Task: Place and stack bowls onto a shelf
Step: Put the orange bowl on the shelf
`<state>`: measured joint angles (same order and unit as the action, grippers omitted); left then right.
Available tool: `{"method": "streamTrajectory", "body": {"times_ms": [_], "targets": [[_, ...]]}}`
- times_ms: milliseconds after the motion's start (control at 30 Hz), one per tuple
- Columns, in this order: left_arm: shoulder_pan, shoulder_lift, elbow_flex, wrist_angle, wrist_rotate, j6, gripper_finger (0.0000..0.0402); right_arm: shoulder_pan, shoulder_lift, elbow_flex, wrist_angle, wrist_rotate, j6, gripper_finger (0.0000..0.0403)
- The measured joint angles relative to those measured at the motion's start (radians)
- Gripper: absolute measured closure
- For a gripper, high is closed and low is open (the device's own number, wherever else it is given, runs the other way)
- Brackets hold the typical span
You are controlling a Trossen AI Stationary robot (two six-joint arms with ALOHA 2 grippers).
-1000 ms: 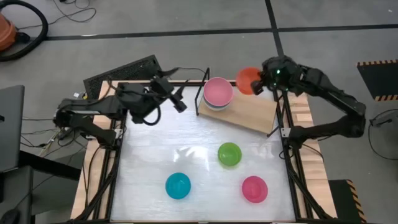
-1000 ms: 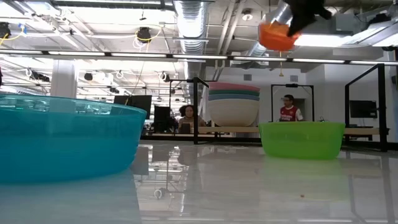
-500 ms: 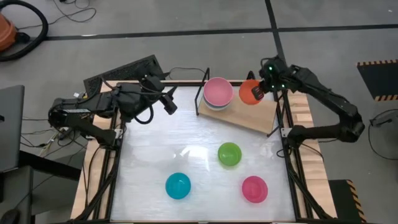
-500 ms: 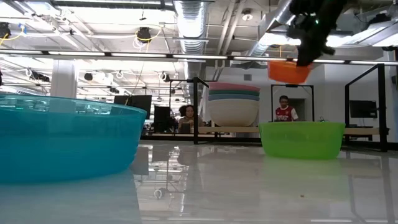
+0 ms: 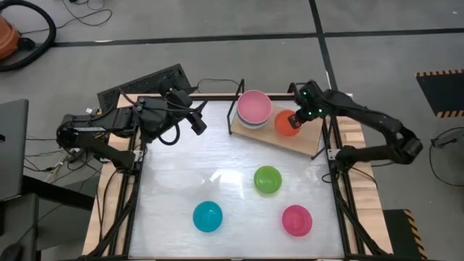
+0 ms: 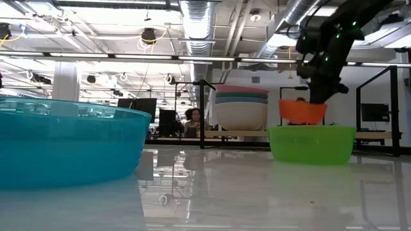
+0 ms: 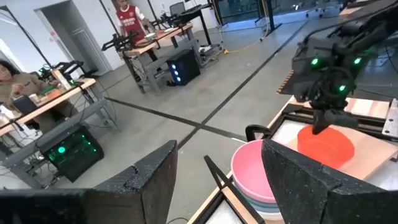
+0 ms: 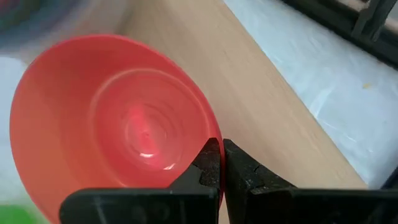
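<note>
Orange-red bowl (image 5: 286, 123) on light-wood shelf (image 5: 304, 138) — loose bowls lime green (image 5: 267, 180), bright blue (image 5: 207, 216), pink (image 5: 296, 220).

Orange bowl (image 6: 302, 110) in right gripper (image 6: 316, 97), just above wooden shelf.

light: bright, even overhead | glare: white tabletop (image 5: 232, 181) sheen | blur: right wrist view edges soft

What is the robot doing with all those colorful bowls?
It is putting bowls on a wooden shelf. The right tool pinches the rim of an orange-red bowl just over the shelf, beside a stack of bowls with a pink one on top. The left tool waits open nearby. Green, blue and pink bowls sit on the table.
</note>
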<state>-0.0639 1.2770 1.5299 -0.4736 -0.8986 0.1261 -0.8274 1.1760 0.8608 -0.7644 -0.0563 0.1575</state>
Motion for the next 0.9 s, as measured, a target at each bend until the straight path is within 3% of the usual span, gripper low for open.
{"method": "streamTrajectory", "body": {"times_ms": [300, 667, 900], "targets": [[0.000, 0.000, 0.000, -0.017, 0.000, -0.016, 0.0180, -0.085, 0.118, -0.001, -0.027, -0.050, -0.059, 0.0379], [0.000, 0.000, 0.000, -0.016, -0.001, -0.018, 0.0180, -0.147, 0.119, -0.001, -0.111, -0.016, -0.045, 0.0379], [0.000, 0.000, 0.000, -0.016, -0.003, -0.018, 0.0180, -0.153, 0.120, -0.001, -0.120, 0.014, -0.034, 0.0334]]}}
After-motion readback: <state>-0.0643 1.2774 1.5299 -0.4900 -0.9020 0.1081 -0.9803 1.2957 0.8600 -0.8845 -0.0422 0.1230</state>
